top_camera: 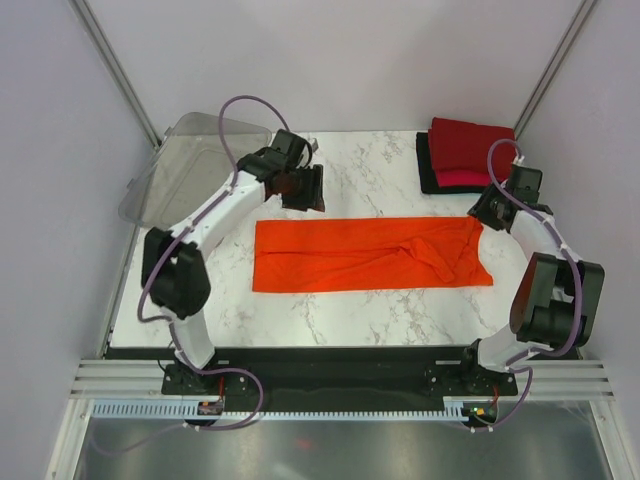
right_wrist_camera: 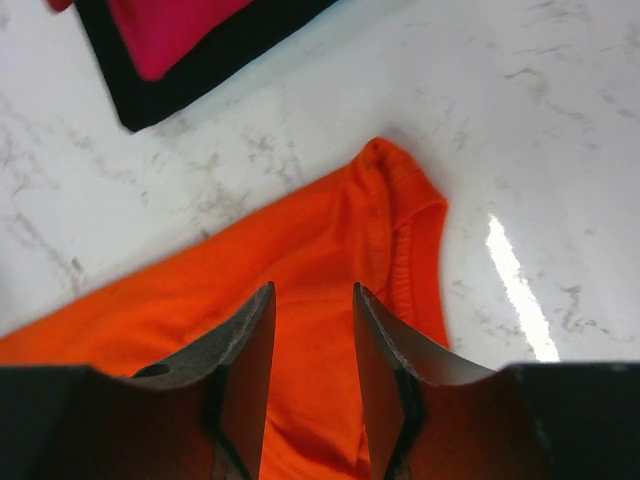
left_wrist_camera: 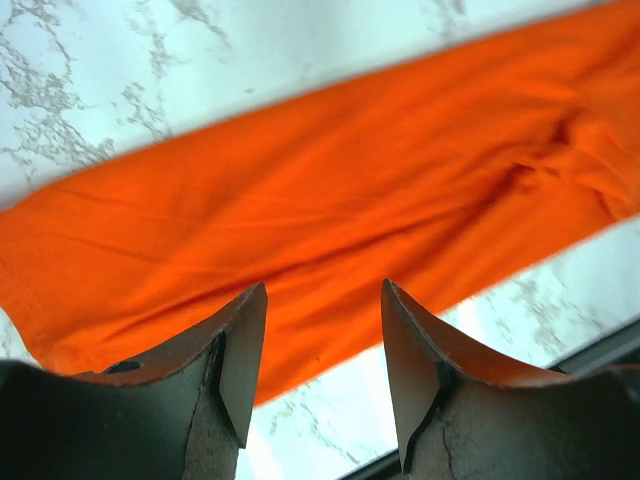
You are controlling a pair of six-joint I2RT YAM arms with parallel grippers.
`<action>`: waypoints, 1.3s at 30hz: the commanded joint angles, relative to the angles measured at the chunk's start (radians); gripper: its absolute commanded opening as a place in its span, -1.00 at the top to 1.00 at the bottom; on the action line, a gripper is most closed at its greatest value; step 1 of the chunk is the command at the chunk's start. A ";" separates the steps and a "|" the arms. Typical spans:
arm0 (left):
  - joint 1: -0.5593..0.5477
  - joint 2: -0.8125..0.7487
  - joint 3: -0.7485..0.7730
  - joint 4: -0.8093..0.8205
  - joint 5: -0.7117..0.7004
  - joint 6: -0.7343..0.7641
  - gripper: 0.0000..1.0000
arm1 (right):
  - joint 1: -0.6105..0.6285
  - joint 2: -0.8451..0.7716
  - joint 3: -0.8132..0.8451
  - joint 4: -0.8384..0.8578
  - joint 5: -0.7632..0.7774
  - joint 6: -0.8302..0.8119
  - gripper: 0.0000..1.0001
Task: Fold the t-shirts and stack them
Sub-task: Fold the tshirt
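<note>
Your orange shirt [top_camera: 370, 255] is lying flat across the middle of the counter [top_camera: 380, 165], folded into a long strip running left to right, with a bunched, wrinkly bit toward its right end. The left fingers [left_wrist_camera: 240, 350] are about half open with nothing between them, hanging by the strip's far edge toward its left end. The left wrist view looks down on orange cloth and marble. The right fingers [right_wrist_camera: 245, 350] are over the strip's far right corner. Their gap is narrower than the left pair's and there's nothing pinched there either, and the cloth's rounded corner shows just past the tips. Can't tell whether either pair actually touches the cloth. At the far right of the counter you've got the stack: black shirt [top_camera: 428, 170] at the bottom, pink shirt [top_camera: 462, 179] on it, red shirt [top_camera: 470, 140] on top, all folded into rectangles and lying apart from the orange one. The clear bin [top_camera: 195, 165] sits at the far left corner, beside the left arm.
</note>
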 commanded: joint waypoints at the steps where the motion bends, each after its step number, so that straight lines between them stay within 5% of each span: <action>1: -0.008 -0.123 -0.109 -0.003 0.090 0.038 -0.15 | 0.040 -0.029 0.000 -0.058 -0.188 -0.059 0.09; 13: -0.010 -0.358 -0.373 0.056 0.104 0.055 -0.15 | 0.229 0.049 0.019 -0.084 -0.228 -0.154 -0.02; 27: -0.010 -0.401 -0.439 0.076 0.085 0.065 -0.15 | 0.304 0.144 0.019 -0.082 -0.248 -0.211 -0.02; 39: -0.010 -0.390 -0.444 0.084 0.082 0.064 -0.13 | 0.350 0.038 -0.099 -0.013 -0.183 -0.094 0.49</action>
